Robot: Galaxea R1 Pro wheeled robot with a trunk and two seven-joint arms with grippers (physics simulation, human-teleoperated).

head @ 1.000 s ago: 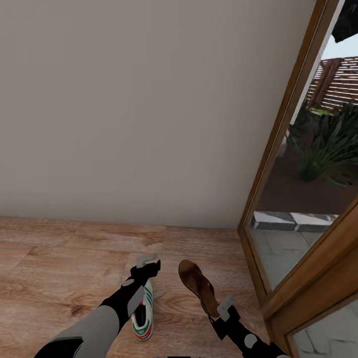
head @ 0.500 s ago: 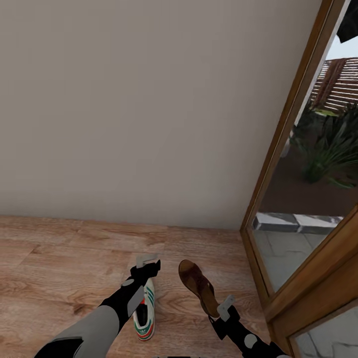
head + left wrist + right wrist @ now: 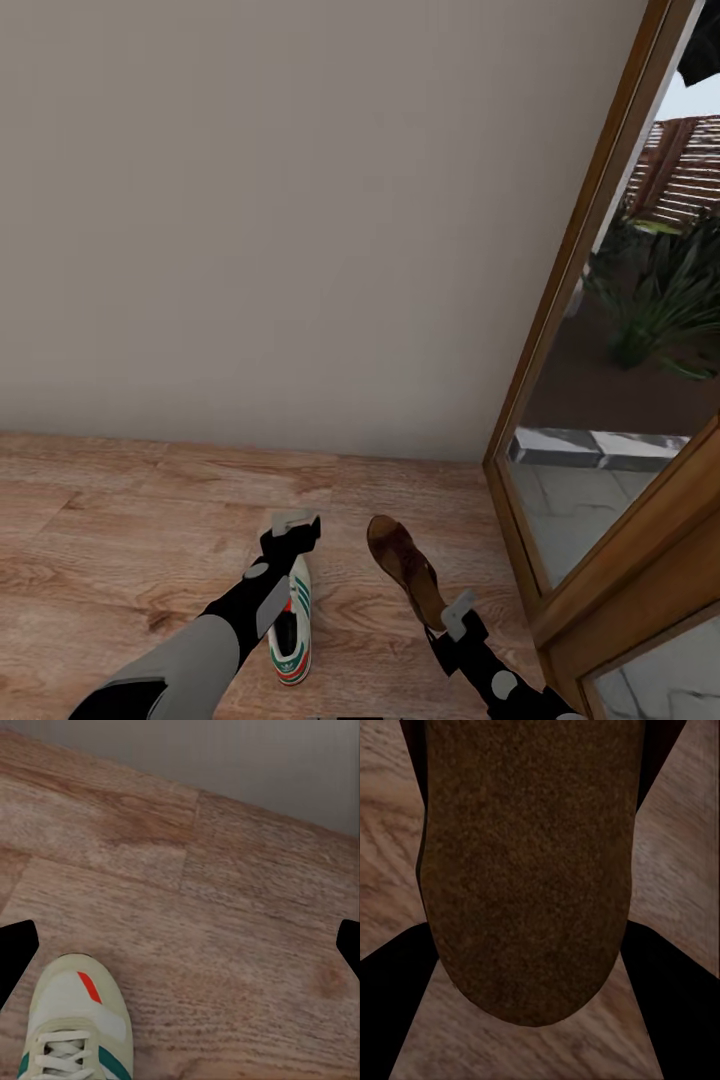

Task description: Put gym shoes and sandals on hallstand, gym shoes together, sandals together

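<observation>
Hiding gym shoe (image 3: 291, 632) midsection: left arm; sandal (image 3: 405, 567) heel behind right hand (image 3: 452, 622).

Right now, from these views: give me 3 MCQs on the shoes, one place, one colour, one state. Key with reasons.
1. Where is the sandal relative to the gym shoe in the head view?
A. To its right
B. To its left
C. On top of it

2. What colour are the gym shoe's side stripes?
A. Blue
B. Teal-green
C. Black

3. Where does the gym shoe rest?
A. On a shelf
B. On the corridor floor
C. Outside the door

Key: 1 A, head view shows it rightward. 2 B, stripes visible. 3 B, wood planks lie under it.
</observation>
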